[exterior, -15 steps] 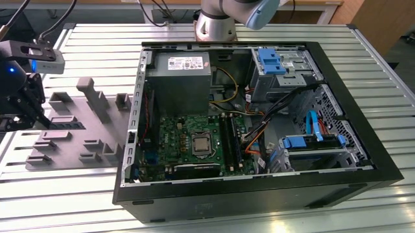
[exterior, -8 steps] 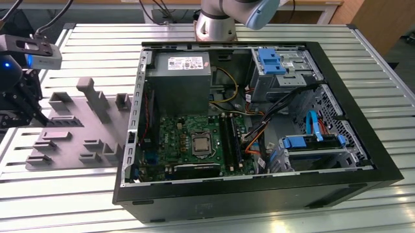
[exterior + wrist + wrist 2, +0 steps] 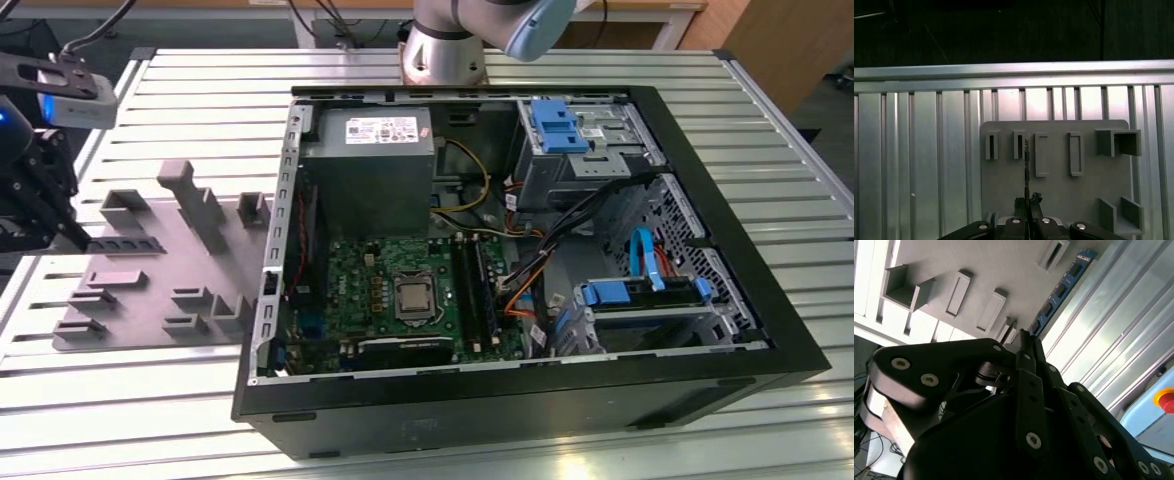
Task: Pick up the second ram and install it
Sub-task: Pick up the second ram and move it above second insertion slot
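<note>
Behind the computer case [image 3: 534,405], a silver-grey cylindrical arm segment [image 3: 441,50] is topped by a pale blue-grey joint cap [image 3: 534,28]. To the exterior view's left of the case, a grey box-shaped camera housing [image 3: 60,95] is carried on a black wrist [image 3: 34,180], with a blue light [image 3: 7,120] beside it and black cables [image 3: 107,25] above. In the second wrist view, the black gripper [image 3: 1023,337] is built of flat linkage bars [image 3: 1026,405] studded with round silver screw heads [image 3: 1033,440].
</note>
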You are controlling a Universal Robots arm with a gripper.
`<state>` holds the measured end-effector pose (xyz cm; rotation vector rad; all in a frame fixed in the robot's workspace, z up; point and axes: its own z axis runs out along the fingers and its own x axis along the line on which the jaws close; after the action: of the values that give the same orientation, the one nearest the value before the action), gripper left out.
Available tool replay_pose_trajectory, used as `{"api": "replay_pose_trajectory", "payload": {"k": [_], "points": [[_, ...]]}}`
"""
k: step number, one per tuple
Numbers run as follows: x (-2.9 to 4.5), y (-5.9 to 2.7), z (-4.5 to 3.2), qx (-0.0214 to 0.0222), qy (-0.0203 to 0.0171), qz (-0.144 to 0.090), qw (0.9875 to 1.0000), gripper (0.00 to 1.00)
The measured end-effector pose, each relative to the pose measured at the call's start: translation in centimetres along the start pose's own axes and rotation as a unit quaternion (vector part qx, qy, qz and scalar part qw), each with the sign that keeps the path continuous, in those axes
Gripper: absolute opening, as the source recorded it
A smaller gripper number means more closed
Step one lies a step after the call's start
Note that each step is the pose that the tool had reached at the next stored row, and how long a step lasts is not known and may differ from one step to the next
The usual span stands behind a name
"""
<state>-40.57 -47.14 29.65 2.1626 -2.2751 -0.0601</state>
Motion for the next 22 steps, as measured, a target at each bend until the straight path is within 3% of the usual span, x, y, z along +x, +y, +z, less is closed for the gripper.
{"api": "replay_pose_trajectory", "payload": {"k": [9,18,22], "points": [[-0.05,0.05,-1.83,0.0000,0.0000,0.000,1.0000,0.14],[-0.04,0.06,-1.88,-0.0002,-0.0002,-0.008,1.0000,0.14],[-0.05,0.07,-2.26,-0.0003,-0.0002,-0.008,1.0000,0.14]]}}
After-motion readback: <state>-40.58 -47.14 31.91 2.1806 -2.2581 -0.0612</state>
